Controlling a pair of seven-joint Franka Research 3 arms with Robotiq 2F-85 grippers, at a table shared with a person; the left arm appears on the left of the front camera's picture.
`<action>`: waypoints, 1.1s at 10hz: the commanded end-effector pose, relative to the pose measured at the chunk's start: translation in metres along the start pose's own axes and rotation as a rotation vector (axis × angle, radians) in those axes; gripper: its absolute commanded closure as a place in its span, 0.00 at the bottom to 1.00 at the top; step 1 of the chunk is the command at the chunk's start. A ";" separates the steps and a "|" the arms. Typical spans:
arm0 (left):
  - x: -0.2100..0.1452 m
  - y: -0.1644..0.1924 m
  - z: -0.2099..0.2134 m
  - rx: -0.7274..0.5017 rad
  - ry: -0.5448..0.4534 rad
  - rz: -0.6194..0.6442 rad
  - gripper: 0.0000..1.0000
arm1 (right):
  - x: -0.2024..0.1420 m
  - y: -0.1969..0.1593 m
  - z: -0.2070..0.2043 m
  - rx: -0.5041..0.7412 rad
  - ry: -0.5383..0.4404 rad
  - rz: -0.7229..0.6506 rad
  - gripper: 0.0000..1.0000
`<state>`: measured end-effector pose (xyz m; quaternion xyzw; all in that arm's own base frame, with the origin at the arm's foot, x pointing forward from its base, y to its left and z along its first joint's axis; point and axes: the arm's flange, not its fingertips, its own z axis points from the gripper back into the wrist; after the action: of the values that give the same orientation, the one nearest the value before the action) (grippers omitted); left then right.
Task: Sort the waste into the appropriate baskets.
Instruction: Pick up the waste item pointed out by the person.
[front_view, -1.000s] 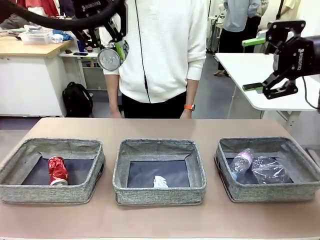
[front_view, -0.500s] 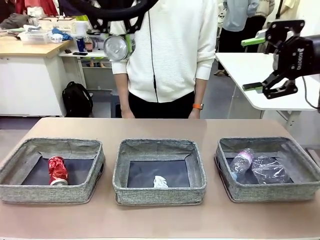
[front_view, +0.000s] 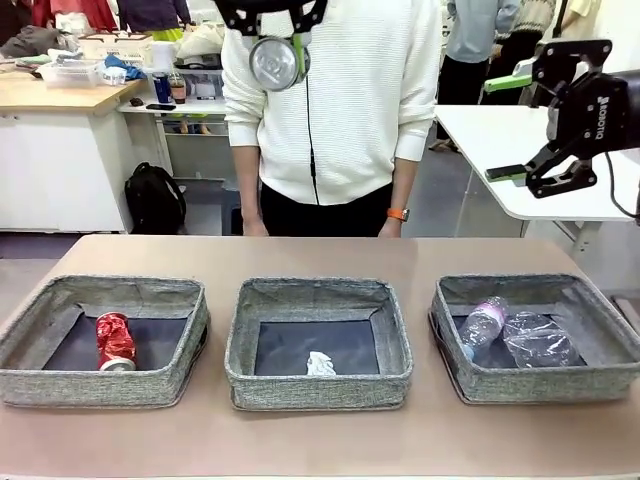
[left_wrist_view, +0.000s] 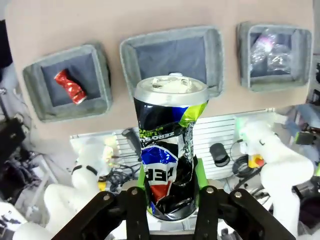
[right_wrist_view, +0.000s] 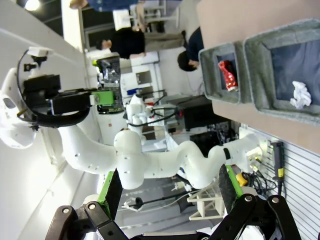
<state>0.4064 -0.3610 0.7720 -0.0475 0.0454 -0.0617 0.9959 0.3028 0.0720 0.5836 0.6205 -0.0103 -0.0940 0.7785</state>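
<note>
High over the table's far side, in front of the person, my left gripper (front_view: 276, 55) is shut on the dark multicoloured can (front_view: 275, 63). In the left wrist view the dented can (left_wrist_view: 170, 150) stands between the green pads (left_wrist_view: 199, 182), above the three grey baskets. The left basket (front_view: 100, 388) holds the red can (front_view: 115, 341). A crumpled paper ball (front_view: 320, 364) lies in the middle basket (front_view: 318, 392). The right basket (front_view: 540, 385) holds a small bottle (front_view: 483, 322) and a crushed clear bottle (front_view: 538, 338). My right gripper (front_view: 506, 128) hangs open and empty, high at the right.
A person (front_view: 330, 100) in a white top stands at the table's far edge, hands down by the edge. Bare brown tabletop (front_view: 320, 440) runs in front of and behind the baskets. A white table (front_view: 500, 140) stands behind my right gripper.
My left gripper has carried the can to the right along the top of the picture and a little higher. The person has shifted slightly right. My right gripper has not moved.
</note>
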 end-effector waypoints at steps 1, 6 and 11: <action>0.021 -0.022 0.039 0.016 -0.036 0.028 0.60 | 0.001 0.000 0.001 -0.004 0.010 0.019 0.00; 0.001 -0.004 0.003 -0.005 -0.018 -0.002 0.60 | 0.001 0.000 0.001 -0.004 0.010 0.019 0.00; 0.001 -0.004 0.003 -0.005 -0.018 -0.002 0.60 | 0.001 0.000 0.001 -0.004 0.010 0.019 0.00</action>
<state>0.4117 -0.3667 0.7750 -0.0541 0.0317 -0.0619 0.9961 0.3028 0.0720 0.5836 0.6205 -0.0103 -0.0939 0.7785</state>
